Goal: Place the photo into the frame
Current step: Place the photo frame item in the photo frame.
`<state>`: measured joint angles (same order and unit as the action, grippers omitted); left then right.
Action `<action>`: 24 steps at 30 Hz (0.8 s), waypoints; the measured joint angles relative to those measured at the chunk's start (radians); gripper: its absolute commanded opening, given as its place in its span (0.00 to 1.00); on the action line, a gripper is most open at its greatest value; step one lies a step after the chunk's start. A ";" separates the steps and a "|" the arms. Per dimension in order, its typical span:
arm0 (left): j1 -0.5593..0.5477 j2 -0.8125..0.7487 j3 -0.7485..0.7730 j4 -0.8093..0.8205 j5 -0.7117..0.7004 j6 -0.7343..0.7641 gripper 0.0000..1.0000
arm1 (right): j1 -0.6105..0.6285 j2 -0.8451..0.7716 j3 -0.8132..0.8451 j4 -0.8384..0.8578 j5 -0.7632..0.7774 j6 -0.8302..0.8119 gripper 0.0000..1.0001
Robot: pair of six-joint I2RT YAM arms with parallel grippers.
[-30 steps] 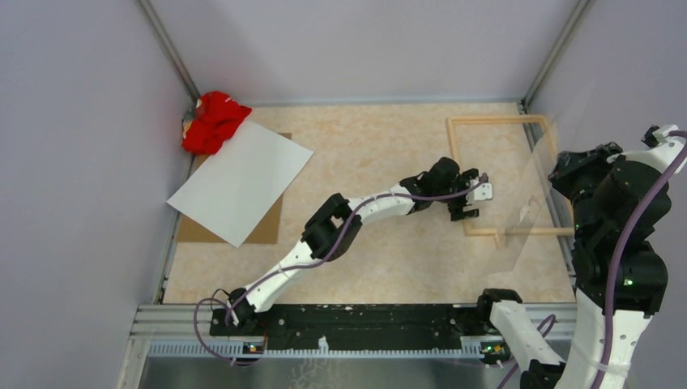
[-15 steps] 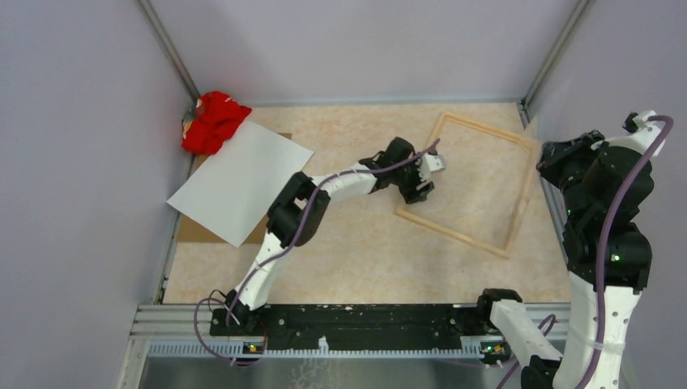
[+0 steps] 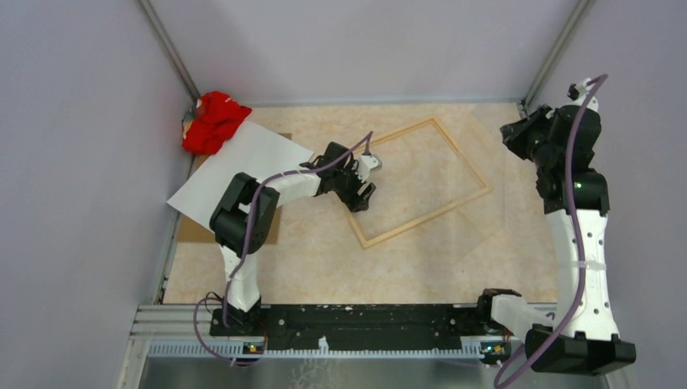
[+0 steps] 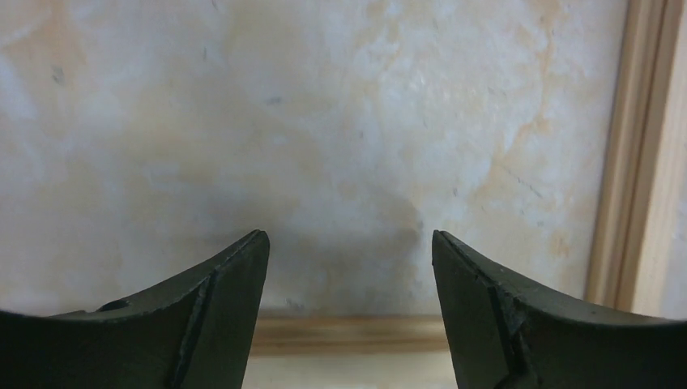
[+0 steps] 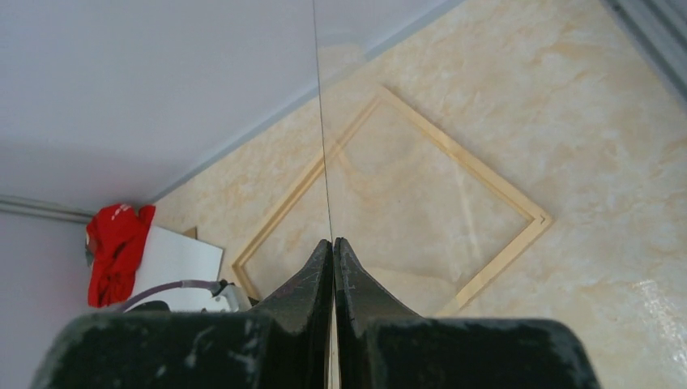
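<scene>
A pale wooden frame [image 3: 428, 216] lies flat and turned at an angle on a cream, marble-patterned surface [image 3: 324, 275], right of centre, inside a booth with plain lilac-grey walls [image 3: 364, 49] and metal posts in the two far corners. A metal rail [image 3: 356, 320] runs along the near edge, where both arms are bolted.

The left arm reaches across to the frame's left corner. The left fingers [image 4: 231, 279] stand well apart and hold nothing. In the wrist view they are over the bare surface inside the frame, with one wooden side crossing low between them and another running up the right edge.

At the far right the other arm stands raised. The right fingers [image 5: 308, 284] are pinched together on the edge of a thin clear sheet [image 5: 322, 121], which shows only as a fine line rising from their tips.

The photo [image 3: 243, 182] lies at the far left, well apart from the frame, with its plain whitish side up. It rests on a brown board [image 3: 271, 228] that shows along its near and far edges. A crumpled red cloth [image 3: 212, 121] sits in the far left corner, touching the photo's far edge.
</scene>
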<state>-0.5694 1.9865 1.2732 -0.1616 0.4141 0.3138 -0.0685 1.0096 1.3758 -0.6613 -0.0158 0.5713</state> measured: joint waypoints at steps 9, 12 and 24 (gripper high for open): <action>0.037 -0.065 0.055 -0.216 0.029 0.009 0.99 | 0.000 0.101 -0.015 0.078 -0.087 0.026 0.00; 0.040 0.026 0.304 -0.250 -0.012 0.024 0.99 | 0.000 0.096 -0.015 0.093 -0.095 0.028 0.00; 0.144 0.454 0.851 -0.332 -0.099 0.075 0.96 | -0.006 0.026 -0.015 0.092 -0.113 0.027 0.00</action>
<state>-0.4252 2.4405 2.1246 -0.4931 0.3153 0.3889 -0.0750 1.0359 1.3609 -0.5694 -0.1291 0.5980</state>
